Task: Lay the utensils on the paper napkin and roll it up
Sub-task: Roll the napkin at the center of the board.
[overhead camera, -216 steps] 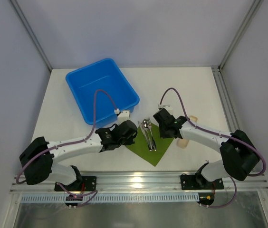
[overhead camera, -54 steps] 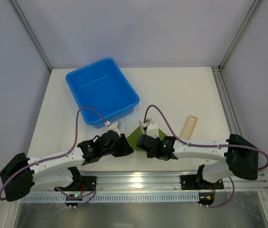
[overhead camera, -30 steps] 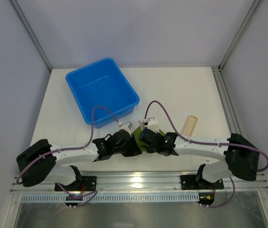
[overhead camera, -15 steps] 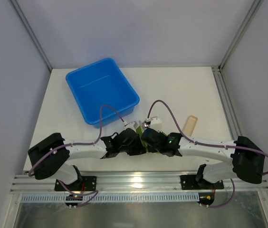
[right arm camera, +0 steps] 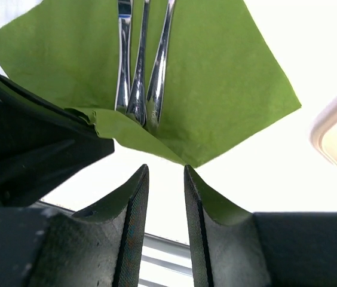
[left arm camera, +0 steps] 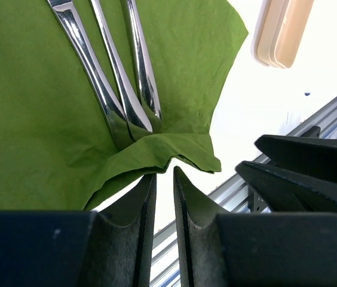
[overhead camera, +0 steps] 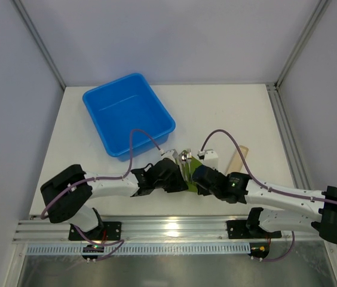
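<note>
1. As three utensils (left arm camera: pixel 118 89) lie side by side on the green napkin (left arm camera: pixel 31 107), the placing looks complete.
2. Its near corner is folded over the handle ends, so rolling seems barely begun.
3. Left gripper (left arm camera: pixel 164 179) and right gripper (right arm camera: pixel 164 176) sit just short of that fold, jaws slightly apart and empty.

Bright, even light; glare streaks the utensils (left arm camera: pixel 137 113); soft shadows.
</note>
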`<state>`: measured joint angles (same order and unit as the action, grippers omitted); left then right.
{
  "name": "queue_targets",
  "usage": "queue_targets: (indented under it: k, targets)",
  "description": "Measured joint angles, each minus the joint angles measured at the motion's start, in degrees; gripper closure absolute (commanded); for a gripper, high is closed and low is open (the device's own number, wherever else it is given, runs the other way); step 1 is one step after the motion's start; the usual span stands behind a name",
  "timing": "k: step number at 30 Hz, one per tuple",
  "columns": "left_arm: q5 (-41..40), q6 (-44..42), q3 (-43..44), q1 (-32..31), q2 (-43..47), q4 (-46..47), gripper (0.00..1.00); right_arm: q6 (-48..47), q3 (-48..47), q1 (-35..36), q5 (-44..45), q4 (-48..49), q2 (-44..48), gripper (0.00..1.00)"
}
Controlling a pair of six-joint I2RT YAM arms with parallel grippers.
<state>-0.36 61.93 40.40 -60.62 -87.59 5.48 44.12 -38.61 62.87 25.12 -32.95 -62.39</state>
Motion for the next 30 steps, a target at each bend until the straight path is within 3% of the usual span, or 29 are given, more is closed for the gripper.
queue_targets:
  k: [7,30]
  targets:
    - [-0.4,-0.7,0.3,0.0,0.0,-0.3,0.82,0.3,4.0,0.0,-2.6,-0.5,3.9,0.78]
    - [-2.8,-0.8,2.0,0.0,0.0,-2.8,0.82,-0.2,4.9,-1.1,-3.3,9.4,-7.0,0.78]
